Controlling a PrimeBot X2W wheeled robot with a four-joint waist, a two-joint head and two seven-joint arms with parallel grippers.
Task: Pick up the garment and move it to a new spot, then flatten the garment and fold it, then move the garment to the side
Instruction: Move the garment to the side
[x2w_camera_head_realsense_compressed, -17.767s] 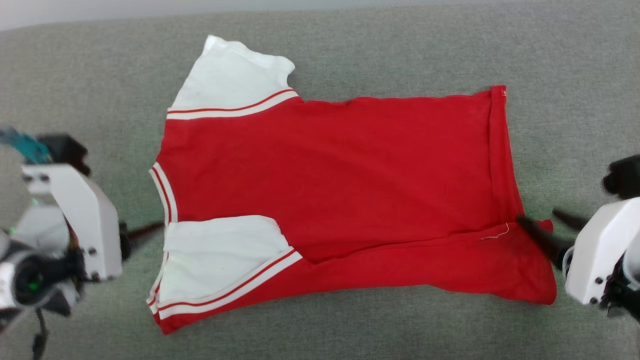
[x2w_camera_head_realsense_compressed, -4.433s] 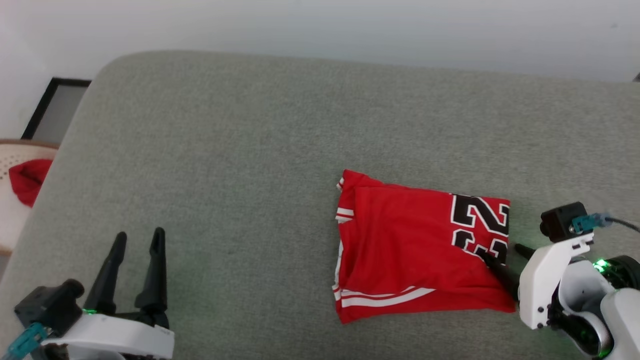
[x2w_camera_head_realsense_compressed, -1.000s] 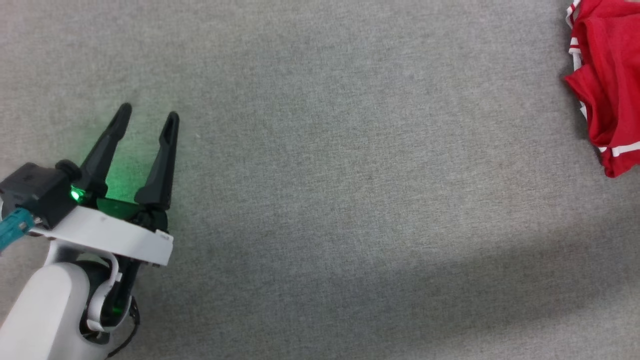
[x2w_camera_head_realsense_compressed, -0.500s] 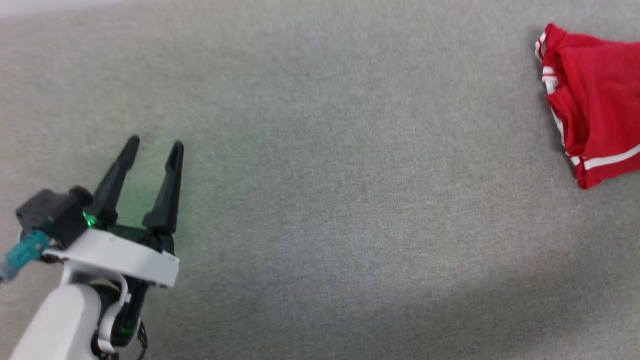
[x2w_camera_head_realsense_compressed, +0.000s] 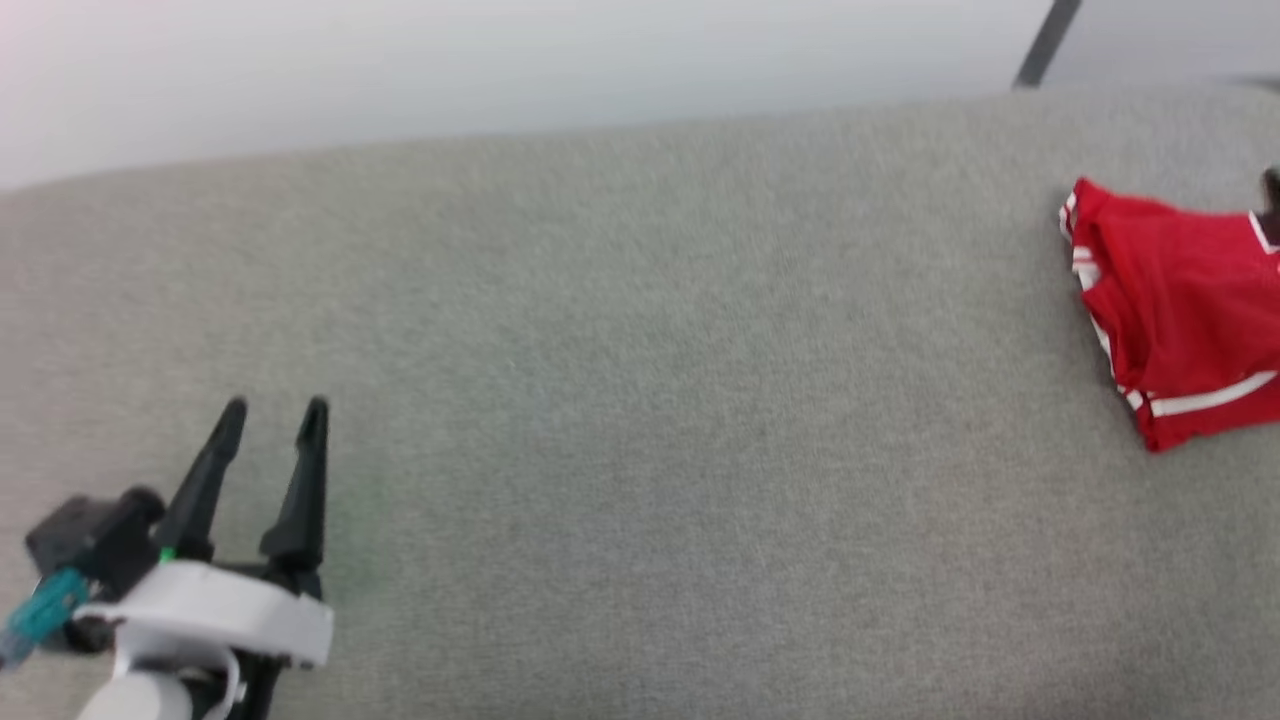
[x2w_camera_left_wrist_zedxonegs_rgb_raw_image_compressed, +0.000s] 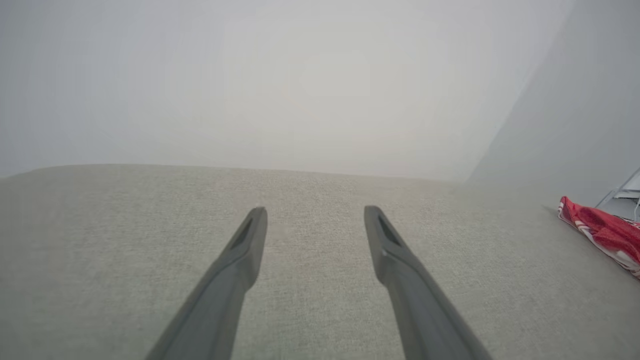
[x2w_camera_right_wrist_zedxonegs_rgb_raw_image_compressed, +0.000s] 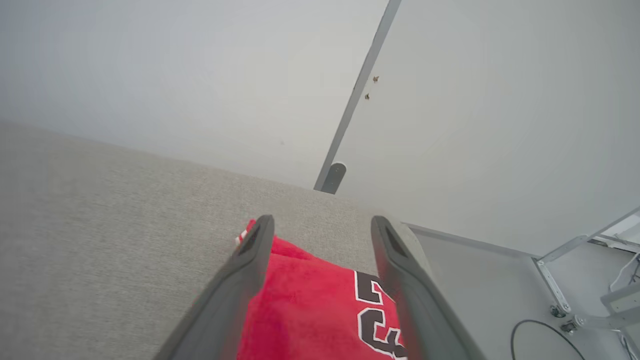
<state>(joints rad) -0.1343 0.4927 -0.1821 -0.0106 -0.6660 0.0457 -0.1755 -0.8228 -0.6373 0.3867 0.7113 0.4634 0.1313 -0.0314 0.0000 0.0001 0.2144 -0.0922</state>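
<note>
Lying folded into a compact red bundle, the garment (x2w_camera_head_realsense_compressed: 1180, 310) sits at the far right of the grey cushion (x2w_camera_head_realsense_compressed: 640, 420), close to its right end, which reads as the side spot the task's last step asks for. Its white-striped trim faces the cushion's middle, and part of the black, white-outlined number shows on top in the right wrist view. The right gripper (x2w_camera_right_wrist_zedxonegs_rgb_raw_image_compressed: 322, 221) is already well up and back from it, with its two fingers spread wide. The cloth is visible through the gap and nothing is pinched between them, so I judge the bundle to be lying free under its own weight. The left gripper (x2w_camera_head_realsense_compressed: 274, 412) moves well apart over bare cushion, fingers parted and empty, drawing back as both arms withdraw. With the fold compact and the shirt off to the side, the task looks all but finished; the right arm has already lifted clear and is withdrawing.
</note>
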